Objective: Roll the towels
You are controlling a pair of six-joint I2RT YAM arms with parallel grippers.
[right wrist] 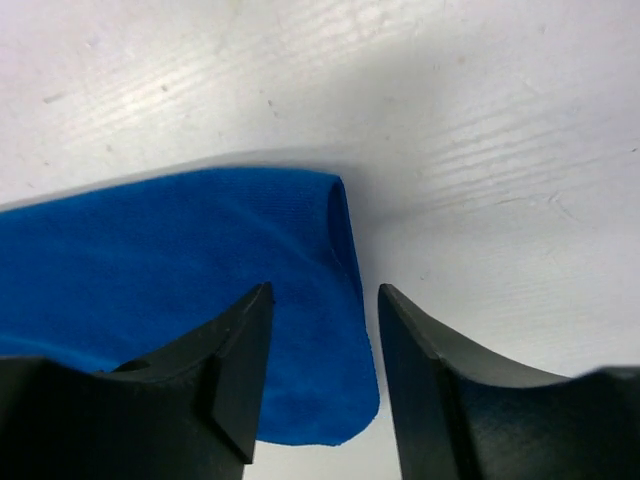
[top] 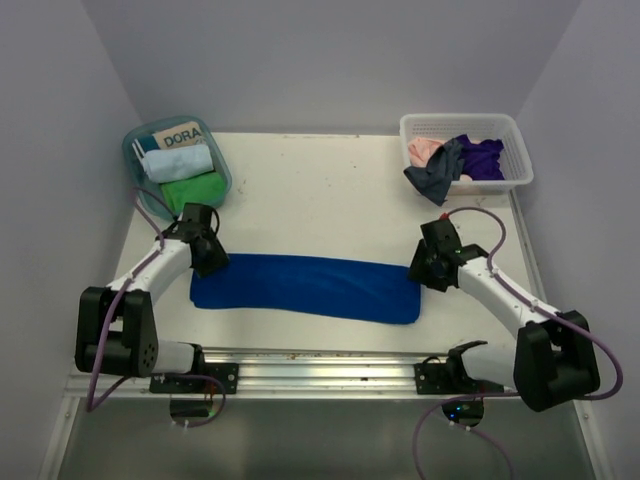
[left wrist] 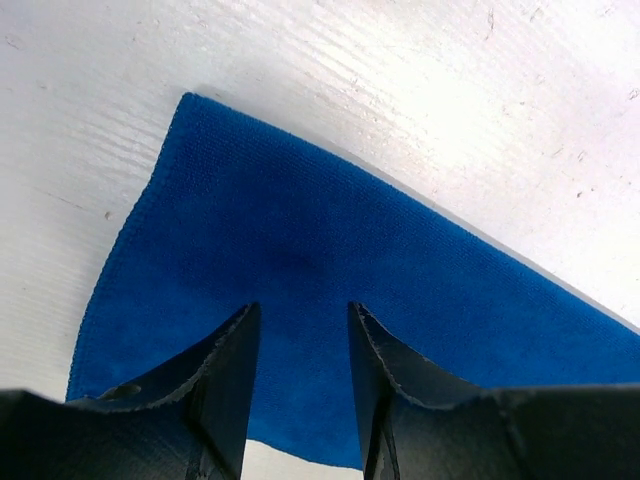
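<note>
The blue towel (top: 305,287) is laid flat on the table (top: 320,190) as a long strip, running left to right just ahead of the arm bases. A doubled edge is seen at its right end in the right wrist view. This layout is judged to prepare the strip for rolling from one end.

The left gripper (left wrist: 300,320) is positioned over the left end of the strip, near its far corner. The right gripper (right wrist: 325,300) is positioned over the right end, straddling the edge. Both sets of fingers are spread, and nothing is pinched between them. Whether the fingertips touch the cloth cannot be told.

Both arms are extended forward, with the wrists pitched down toward the table.

Rolled towels are stored in the bin (top: 135,150) at far left. Loose cloths are held in the basket (top: 510,130) at far right, apparently awaiting rolling.
</note>
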